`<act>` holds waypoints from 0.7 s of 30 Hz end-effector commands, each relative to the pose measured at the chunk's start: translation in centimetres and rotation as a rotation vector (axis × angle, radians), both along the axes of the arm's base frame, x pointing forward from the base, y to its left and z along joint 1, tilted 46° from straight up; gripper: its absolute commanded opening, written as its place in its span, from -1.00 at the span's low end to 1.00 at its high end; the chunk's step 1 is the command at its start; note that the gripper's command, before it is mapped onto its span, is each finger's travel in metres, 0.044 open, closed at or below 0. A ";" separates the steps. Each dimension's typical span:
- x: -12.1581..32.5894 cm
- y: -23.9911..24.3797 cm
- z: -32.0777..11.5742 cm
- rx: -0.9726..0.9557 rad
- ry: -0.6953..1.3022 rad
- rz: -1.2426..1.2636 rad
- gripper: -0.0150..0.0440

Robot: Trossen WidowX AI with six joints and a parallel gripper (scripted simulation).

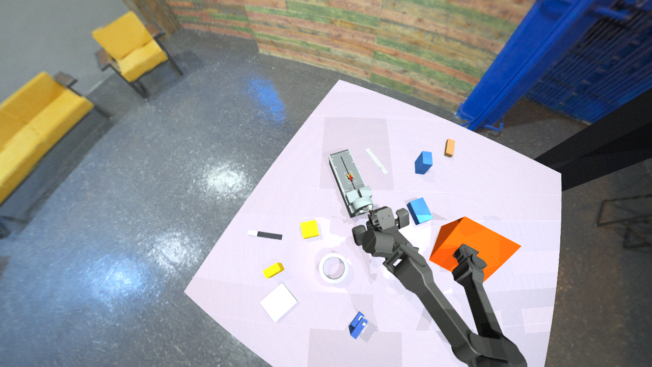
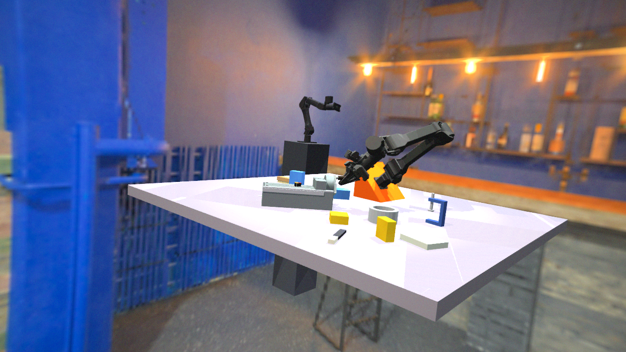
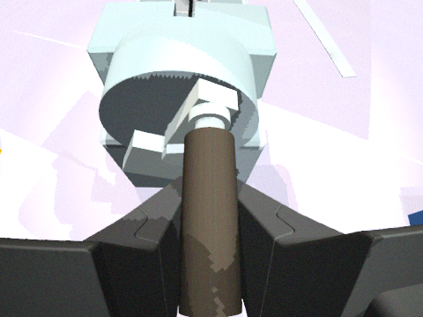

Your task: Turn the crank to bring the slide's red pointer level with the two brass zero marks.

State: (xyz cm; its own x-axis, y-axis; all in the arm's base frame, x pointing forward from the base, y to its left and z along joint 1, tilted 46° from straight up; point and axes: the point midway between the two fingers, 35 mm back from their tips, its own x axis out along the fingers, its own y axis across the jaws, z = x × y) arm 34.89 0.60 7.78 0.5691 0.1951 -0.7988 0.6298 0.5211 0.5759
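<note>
Lengthwise, the brown handle [image 3: 211, 220] points out from the drum [image 3: 181, 57] (clamped in the claw [image 1: 373, 216] [image 2: 340, 181] [image 3: 204, 186]).
</note>
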 end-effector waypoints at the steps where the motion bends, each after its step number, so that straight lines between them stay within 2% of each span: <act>1: -0.5 -0.2 -0.8 -0.005 0.021 -0.004 -0.49; 21: -0.7 -0.1 -1.2 -0.005 0.021 -0.004 -0.49</act>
